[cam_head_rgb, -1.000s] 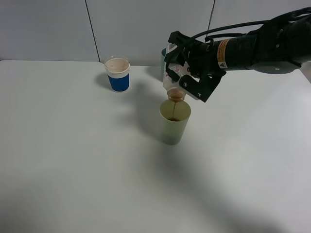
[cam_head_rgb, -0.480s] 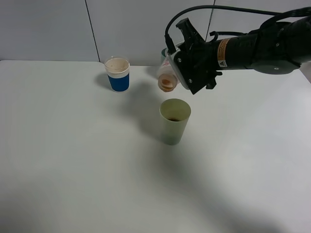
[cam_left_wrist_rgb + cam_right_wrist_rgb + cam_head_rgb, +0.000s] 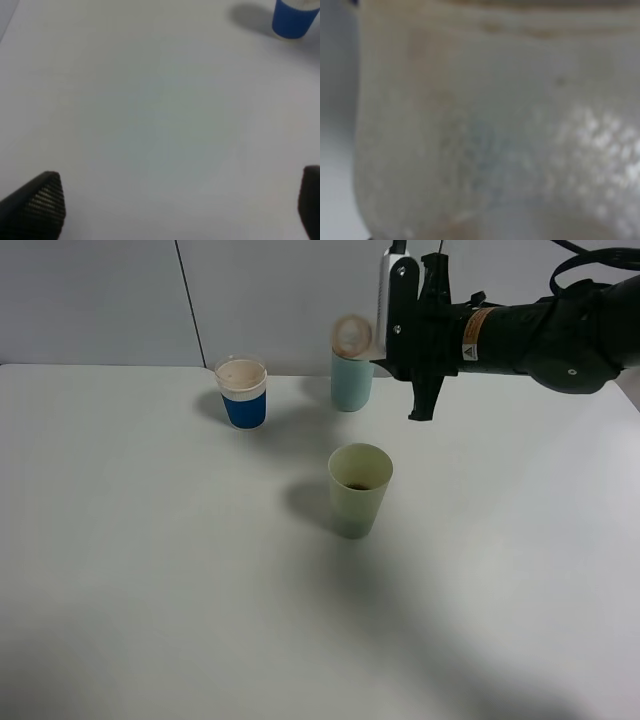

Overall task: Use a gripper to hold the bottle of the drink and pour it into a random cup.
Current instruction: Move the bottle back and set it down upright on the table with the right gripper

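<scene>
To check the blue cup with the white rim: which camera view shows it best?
The exterior high view: the blue cup appears whole, rim included. The left wrist view shows only its lower blue part; the right wrist view shows none of it.

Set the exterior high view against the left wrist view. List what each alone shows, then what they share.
Only the exterior high view: the right gripper holding the bottle on its side in the air, mouth toward the camera; the yellowish-green cup with dark liquid at its bottom; and a teal cup at the back.
Only the left wrist view: the left gripper, its fingertips wide apart with nothing between them.
Both: the blue cup and the white table.
</scene>
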`<control>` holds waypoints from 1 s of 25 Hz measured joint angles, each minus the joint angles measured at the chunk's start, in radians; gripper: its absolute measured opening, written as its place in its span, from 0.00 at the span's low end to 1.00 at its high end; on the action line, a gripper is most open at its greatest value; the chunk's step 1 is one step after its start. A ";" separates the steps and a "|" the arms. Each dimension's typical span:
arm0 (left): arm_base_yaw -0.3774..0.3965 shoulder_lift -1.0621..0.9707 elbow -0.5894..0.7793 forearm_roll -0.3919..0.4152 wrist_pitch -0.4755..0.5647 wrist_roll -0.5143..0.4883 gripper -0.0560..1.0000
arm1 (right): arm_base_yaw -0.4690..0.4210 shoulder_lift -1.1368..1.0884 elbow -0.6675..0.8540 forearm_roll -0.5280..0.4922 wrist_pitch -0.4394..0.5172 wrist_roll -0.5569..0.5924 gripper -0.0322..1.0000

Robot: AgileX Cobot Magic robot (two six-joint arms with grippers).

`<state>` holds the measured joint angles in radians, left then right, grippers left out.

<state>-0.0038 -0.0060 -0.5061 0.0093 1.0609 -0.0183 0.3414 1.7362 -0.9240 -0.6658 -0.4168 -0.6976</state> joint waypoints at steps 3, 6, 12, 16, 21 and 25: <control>0.000 0.000 0.000 0.000 0.000 0.000 0.93 | -0.016 0.000 0.000 0.120 -0.052 0.048 0.38; 0.000 0.000 0.000 0.000 0.000 0.000 0.93 | -0.022 0.000 0.000 0.241 -0.105 0.118 0.38; 0.000 0.000 0.000 0.000 0.000 0.000 0.93 | -0.024 0.000 0.000 0.453 -0.174 0.320 0.38; 0.000 0.000 0.000 0.000 0.000 0.000 0.93 | -0.024 0.000 0.000 0.571 -0.190 0.498 0.38; 0.000 0.000 0.000 0.000 0.000 0.000 0.93 | -0.024 0.000 0.000 0.708 -0.154 0.698 0.38; 0.000 0.000 0.000 0.000 0.000 0.000 0.93 | -0.024 0.025 0.000 0.750 -0.090 0.723 0.38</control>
<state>-0.0038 -0.0060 -0.5061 0.0093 1.0609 -0.0183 0.3178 1.7608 -0.9240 0.0841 -0.5068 0.0251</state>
